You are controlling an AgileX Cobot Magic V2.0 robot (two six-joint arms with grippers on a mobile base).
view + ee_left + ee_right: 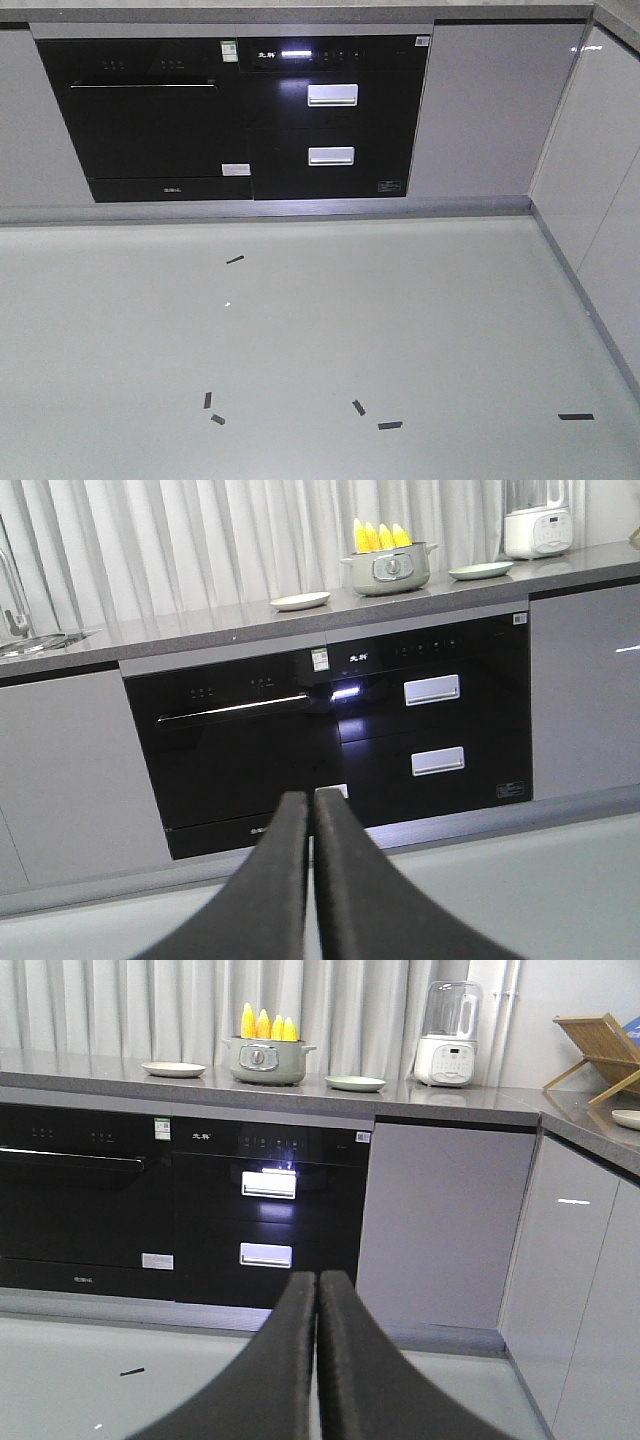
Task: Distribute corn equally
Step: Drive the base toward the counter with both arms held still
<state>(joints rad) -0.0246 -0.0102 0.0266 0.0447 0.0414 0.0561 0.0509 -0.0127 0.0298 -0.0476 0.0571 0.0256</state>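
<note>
Several yellow cobs of corn (pixel 380 535) stand upright in a pale green pot (pixel 390 572) on the grey counter. In the right wrist view the same corn (pixel 267 1026) and pot (pixel 265 1062) sit far off. A cream plate (pixel 300 601) lies left of the pot and a green plate (pixel 481 571) right of it; both plates (pixel 173 1069) (pixel 355 1083) look bare. My left gripper (pixel 312 798) is shut on nothing, low in front of the black appliances. The right gripper (pixel 317 1278) is likewise shut and holds nothing. The front view shows no corn.
Black built-in appliances (pixel 240 115) fill the cabinet front under the counter. A white blender (pixel 447 1035) stands at the counter's right, with a wooden rack (pixel 600 1050) beyond it. A sink tap (pixel 12 600) is at far left. Cabinets (pixel 600 200) run along the right. Tape marks (pixel 235 260) dot the floor.
</note>
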